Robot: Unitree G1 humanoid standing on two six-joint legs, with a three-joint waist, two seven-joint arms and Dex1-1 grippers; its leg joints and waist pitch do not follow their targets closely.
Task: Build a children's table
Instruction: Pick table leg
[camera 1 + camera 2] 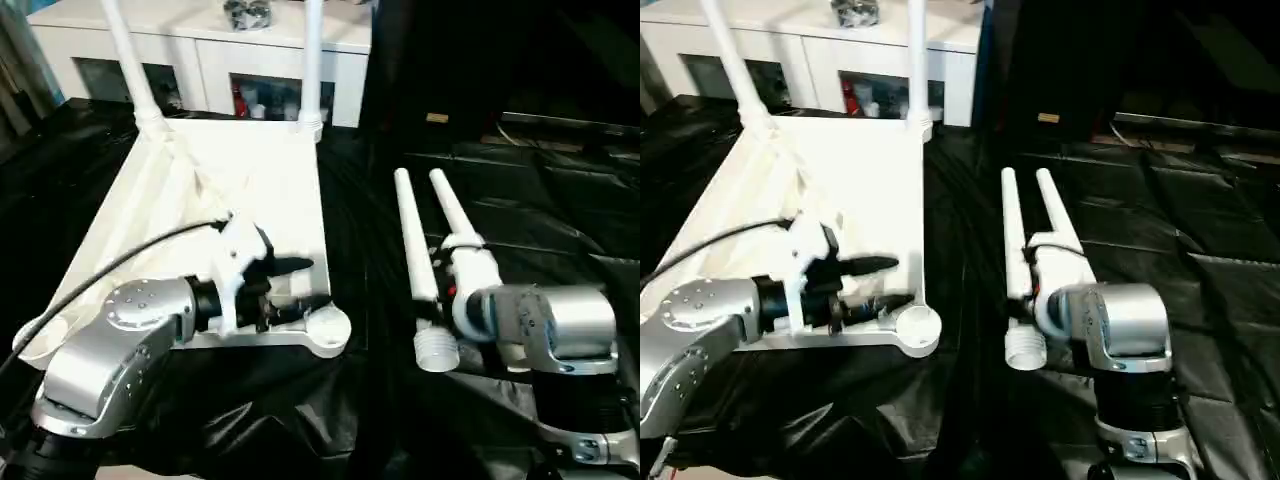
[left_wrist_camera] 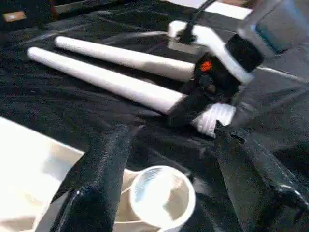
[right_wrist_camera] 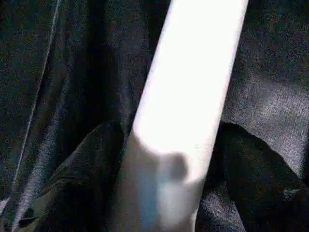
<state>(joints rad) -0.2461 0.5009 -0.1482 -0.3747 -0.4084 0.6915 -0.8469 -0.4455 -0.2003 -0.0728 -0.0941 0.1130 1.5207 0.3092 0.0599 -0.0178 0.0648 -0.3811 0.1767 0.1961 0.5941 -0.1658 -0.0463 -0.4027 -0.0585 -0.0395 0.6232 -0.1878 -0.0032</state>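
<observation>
Two legs (image 1: 312, 70) already upright in the far corner sockets of the tabletop (image 1: 250, 190), which lies underside up on the left half of the work surface. Two more legs flat on the black sheet (image 1: 560, 220) to its right, side by side and nearly parallel, thin ends pointing away: a left leg (image 1: 412, 240) with its threaded end (image 1: 436, 350) nearest the robot, and a right leg (image 1: 452, 215) just beside it.

Near right socket (image 1: 328, 330) of the tabletop open and round, sitting between the spread fingers of the left gripper (image 2: 166, 188), neither finger (image 2: 96, 179) touching it. Right gripper (image 3: 166, 159) straddling the thick end of one lying leg, dark fingers either side of the tube; cannot tell whether clenched on it or merely around it. Silver right forearm (image 1: 550, 325) covering the near end of the right leg from above.

Black cable (image 1: 120, 260) running from the left wrist across the tabletop's near edge.

Glossy, wrinkled black sheet spread over the whole surface. White cabinet (image 1: 200, 50) with glass doors behind the tabletop, small items inside, something dark on top.
</observation>
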